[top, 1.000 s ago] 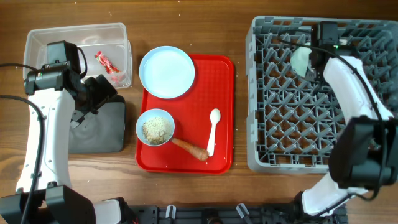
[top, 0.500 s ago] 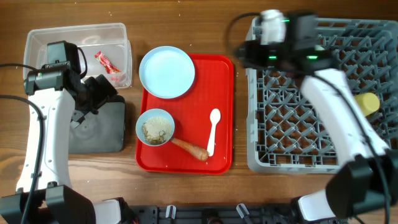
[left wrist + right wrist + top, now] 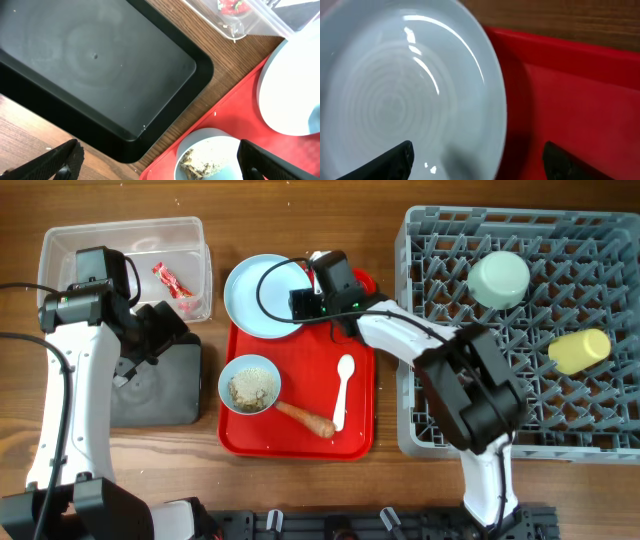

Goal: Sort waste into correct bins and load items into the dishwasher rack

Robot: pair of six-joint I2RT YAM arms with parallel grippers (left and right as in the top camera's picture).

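Far left: tub (image 3: 70,250) with the wrapper (image 3: 170,280) inside, near its right end. Just below it, black tray (image 3: 160,395), bare in the left wrist view. Above that tray, left end effector (image 3: 159,152), spread wide and holding nothing.

Next, on the red tray (image 3: 300,442): plate (image 3: 262,298) at the top left corner, overhanging the edge. Below it, blue bowl (image 3: 250,385) of crumbs (image 3: 250,388), with the carrot (image 3: 306,418) just beside. Then the spoon (image 3: 343,388), long axis front to back, handle toward the near edge.

Over the plate's right rim, right end effector (image 3: 480,160), likewise wide open and empty. One finger above the plate, the other above red plastic, so straddling the rim.

Judged from that: plate next. Right arm far nearer, rim directly beneath and running between the fingers. Probably only a descent and a close needed.

Far right, in the rack (image 3: 560,420): mint bowl (image 3: 499,278) and cup (image 3: 578,350), apart from each other.
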